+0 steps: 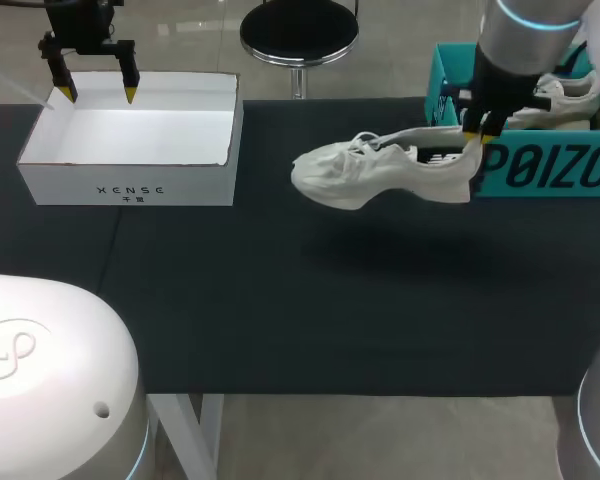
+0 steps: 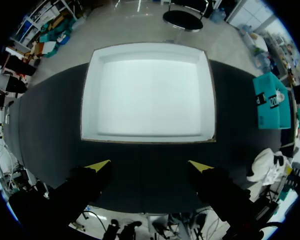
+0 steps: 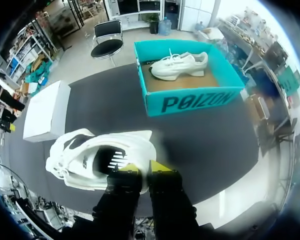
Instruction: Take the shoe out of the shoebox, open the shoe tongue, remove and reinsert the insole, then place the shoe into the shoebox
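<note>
Right arm enters from the upper right of the head view. The right gripper (image 1: 476, 137) has its fingers pinching the heel collar of the white shoe (image 1: 380, 170), one yellow tip inside the opening and one outside on the heel, as the right wrist view shows. The shoe hangs roughly level, toe pointing toward the frame's left. A soft shadow lies on the dark desk (image 1: 330, 310) below it, so it looks raised rather than resting.

The teal shoebox (image 1: 545, 168) stands at the upper right, just beside the shoe's heel. A second shoe (image 1: 570, 95) lies inside it.

The left gripper (image 1: 98, 93) hovers over the far rim of the white box (image 1: 130, 187) at the upper left. Its fingers are spread with nothing between them.

Judgement: the shoe is out of the shoebox, and the step in hand is bringing it to a working spot. Tongue and insole work not yet begun.

Doing it well:
- The grip is a thin pinch at one end and the weight hangs well out in front, so travel should be slow, without jerks, to avoid slip or swing.
- Lower it sole-flat onto bare desk between the two boxes, apart from both.
- Keep the toe toward the left arm, so the laces and tongue face its reach.
- Release the heel only once the sole sits fully down.
</note>
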`<action>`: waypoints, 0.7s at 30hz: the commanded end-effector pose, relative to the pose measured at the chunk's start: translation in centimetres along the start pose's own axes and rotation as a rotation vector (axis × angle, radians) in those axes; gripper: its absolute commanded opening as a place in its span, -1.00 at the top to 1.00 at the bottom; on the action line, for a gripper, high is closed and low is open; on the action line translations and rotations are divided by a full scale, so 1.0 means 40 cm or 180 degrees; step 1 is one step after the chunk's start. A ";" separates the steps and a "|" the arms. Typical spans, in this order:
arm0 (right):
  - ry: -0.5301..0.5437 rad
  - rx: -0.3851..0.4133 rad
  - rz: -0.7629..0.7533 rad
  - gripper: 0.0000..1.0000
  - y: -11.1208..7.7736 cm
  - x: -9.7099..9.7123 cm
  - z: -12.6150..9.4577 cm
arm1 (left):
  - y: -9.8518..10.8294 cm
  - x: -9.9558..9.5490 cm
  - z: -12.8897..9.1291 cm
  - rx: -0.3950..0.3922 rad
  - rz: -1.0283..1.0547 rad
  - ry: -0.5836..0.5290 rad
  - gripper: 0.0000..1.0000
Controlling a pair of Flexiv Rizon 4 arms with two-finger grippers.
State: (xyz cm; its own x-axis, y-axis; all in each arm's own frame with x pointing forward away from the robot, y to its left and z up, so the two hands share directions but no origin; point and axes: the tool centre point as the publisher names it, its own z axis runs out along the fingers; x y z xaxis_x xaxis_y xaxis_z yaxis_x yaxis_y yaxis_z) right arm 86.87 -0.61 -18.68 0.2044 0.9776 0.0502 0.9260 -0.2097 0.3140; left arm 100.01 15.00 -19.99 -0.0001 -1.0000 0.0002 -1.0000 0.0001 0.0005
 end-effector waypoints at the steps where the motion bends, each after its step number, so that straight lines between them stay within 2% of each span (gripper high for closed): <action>1: 0.0095 -0.0145 0.0037 1.00 -0.037 0.017 0.072 | 0.000 0.000 0.000 0.0001 0.0000 -0.0001 -1.00; 11: 0.0278 -0.0204 0.0151 1.00 -0.094 0.016 0.177 | 0.000 0.000 0.000 0.0001 0.0000 -0.0001 -1.00; 21: 0.0557 -0.0091 0.0081 1.00 -0.108 0.023 0.283 | 0.000 0.000 0.000 0.0001 0.0000 -0.0001 -1.00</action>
State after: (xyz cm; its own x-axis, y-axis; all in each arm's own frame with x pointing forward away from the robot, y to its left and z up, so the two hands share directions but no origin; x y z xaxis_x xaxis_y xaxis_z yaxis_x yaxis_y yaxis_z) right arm 85.80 0.97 -29.46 0.1935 0.9662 0.1704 0.9055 -0.2427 0.3481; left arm 100.01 15.00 -19.99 -0.0001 -1.0000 0.0002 -1.0000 0.0001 0.0005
